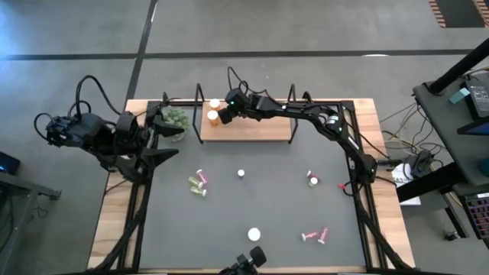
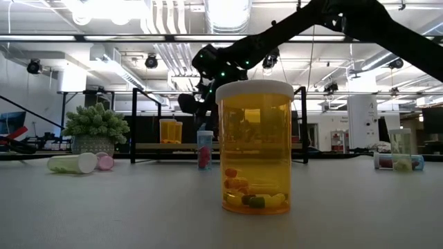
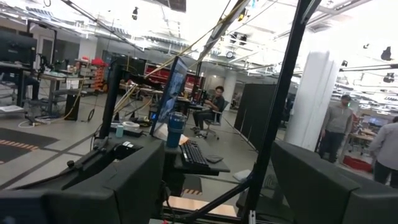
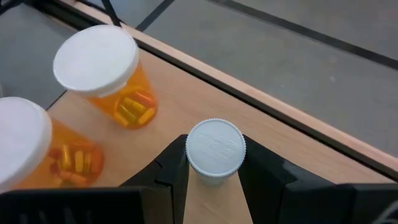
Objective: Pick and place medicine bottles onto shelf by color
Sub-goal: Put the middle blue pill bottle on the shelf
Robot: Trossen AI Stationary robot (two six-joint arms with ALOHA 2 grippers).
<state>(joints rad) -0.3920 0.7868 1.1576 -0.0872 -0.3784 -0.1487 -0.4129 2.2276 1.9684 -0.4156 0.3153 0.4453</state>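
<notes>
The shelf (image 1: 252, 131), a light wooden board with black wire ends, stands at the table's far middle. Two orange medicine bottles with white caps (image 4: 102, 68) (image 4: 25, 149) stand upright on its left end. Right beside them my right gripper (image 4: 214, 163) is shut on a small white-capped bottle (image 4: 215, 147) over the board. In the high view this gripper (image 1: 224, 113) shows at the shelf's left end. My left gripper (image 1: 168, 136) waits open by the table's left edge, pointing right, across the table, with nothing between its fingers. My right gripper pinches the small bottle between its two fingers, on the body just under the white cap (image 4: 212, 178). The cap stands clear above the fingers. The fingers slant down from the table's right side. The bottle is upright; its base is hidden, so whether it rests on the board cannot be told.
A green plant ball (image 1: 176, 118) sits left of the shelf. On the dark mat lie loose bottles at the left (image 1: 199, 182), at the right (image 1: 312, 179) and near the front (image 1: 315, 234). A wide orange bottle (image 2: 255, 149) stands at the front middle, a small one (image 1: 241, 173) at the centre.
</notes>
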